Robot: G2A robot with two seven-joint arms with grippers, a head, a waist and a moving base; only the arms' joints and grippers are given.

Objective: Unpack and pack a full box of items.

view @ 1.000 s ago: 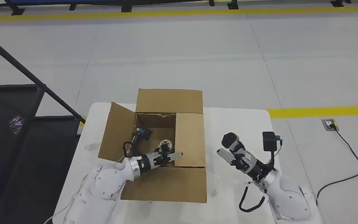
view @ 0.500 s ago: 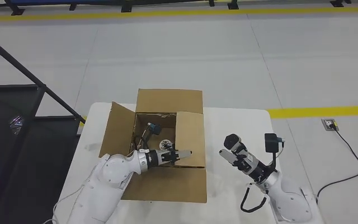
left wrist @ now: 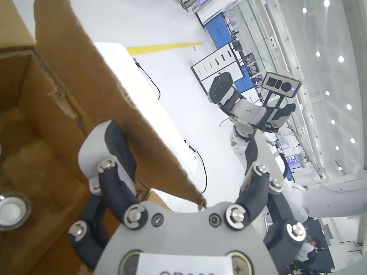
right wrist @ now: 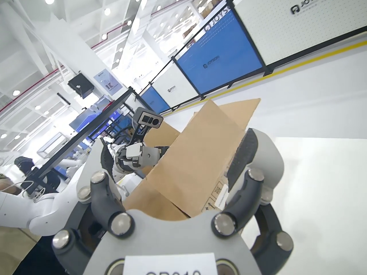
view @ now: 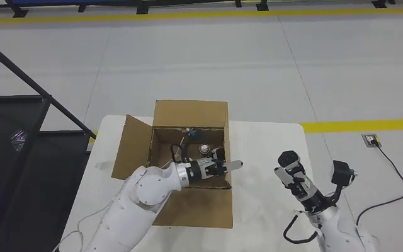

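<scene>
An open cardboard box (view: 189, 211) stands mid-table with its flaps spread. My left arm lies across the box opening, and my left gripper (view: 225, 165) is at the box's right flap (left wrist: 94, 67). It is open: one finger (left wrist: 114, 141) is inside the box, the other (left wrist: 256, 155) outside, with the flap's edge between them and not clamped. A small round white-capped item (left wrist: 11, 210) rests on the box floor. My right gripper (view: 288, 165) hovers open and empty over the table, right of the box; the flap (right wrist: 197, 155) lies beyond its fingers.
The white table (view: 264, 142) has bare room to the right of the box and a narrower strip to its left. A black frame (view: 38, 94) stands off the table's left side. A cable (left wrist: 152, 82) lies on the floor to the right of the table.
My left arm has swung rightward across the box, from its front to the right flap. My right arm has drawn back to the right, away from the box.
</scene>
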